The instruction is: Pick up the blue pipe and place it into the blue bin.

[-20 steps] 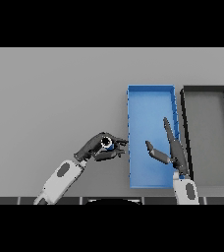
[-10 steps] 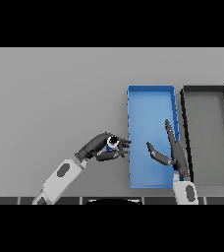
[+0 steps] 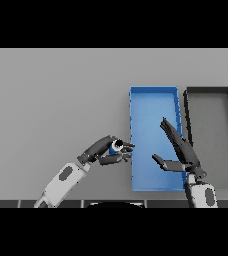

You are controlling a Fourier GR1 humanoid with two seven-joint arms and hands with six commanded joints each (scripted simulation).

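- Carrying is the step in hand, as I judge it: the left hand holds the blue pipe just beside the near left wall of the blue bin, and the pipe is not yet over the bin's floor
- Curled fingers and thumb of that hand pinch the pipe between them; only its pale round end and a bit of blue show, so how it is tilted I cannot tell
- The right hand hovers over the near right part of the bin, fingers straight and spread, thumb held out toward the pipe, touching nothing
- Next, by my reckoning, the left hand must hold the pipe out for the right hand, then loosen its grip; the right hand stands close by and must come to the pipe and take it
- Farther right, a dark bin lies beside the blue one, apart from both hands, on the grey table
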